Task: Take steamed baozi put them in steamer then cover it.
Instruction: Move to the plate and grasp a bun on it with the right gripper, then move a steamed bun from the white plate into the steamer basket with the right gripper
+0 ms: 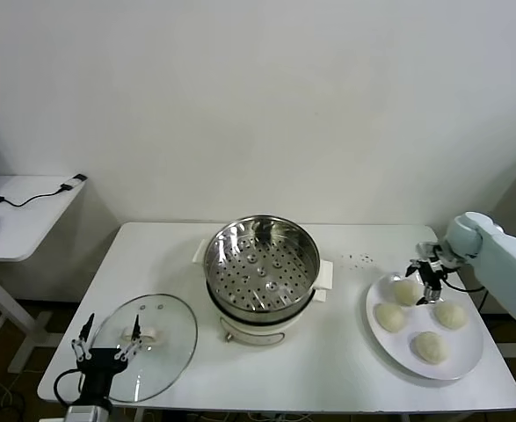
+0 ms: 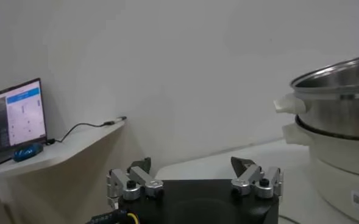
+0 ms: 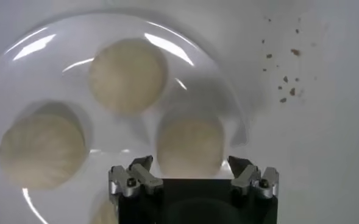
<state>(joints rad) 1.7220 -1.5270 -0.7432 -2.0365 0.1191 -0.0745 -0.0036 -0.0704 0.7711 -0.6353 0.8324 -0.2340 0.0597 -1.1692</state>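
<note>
Head view of a white tabletop (image 1: 328, 352). At centre stands the steamer (image 1: 262, 264), uncovered, its perforated tray bare. At 3 o'clock from it a white plate (image 1: 468, 360) carries 4 steamed baozi (image 1: 390, 316), none yet in the steamer. The right pincer (image 1: 427, 280) hangs over the plate's far edge, directly above the far-left bun (image 3: 188, 146); its fingers stand apart and grip nothing. At 8 o'clock from the steamer the cover (image 1: 165, 338) lies flat on the tabletop near the front edge. The left pincer (image 1: 108, 338) is raised over the cover's near-left rim, fingers likewise spread and empty. Dark crumbs (image 1: 356, 258) speckle the tabletop between steamer and plate. A side desk (image 1: 20, 211) stands at 9 o'clock.
</note>
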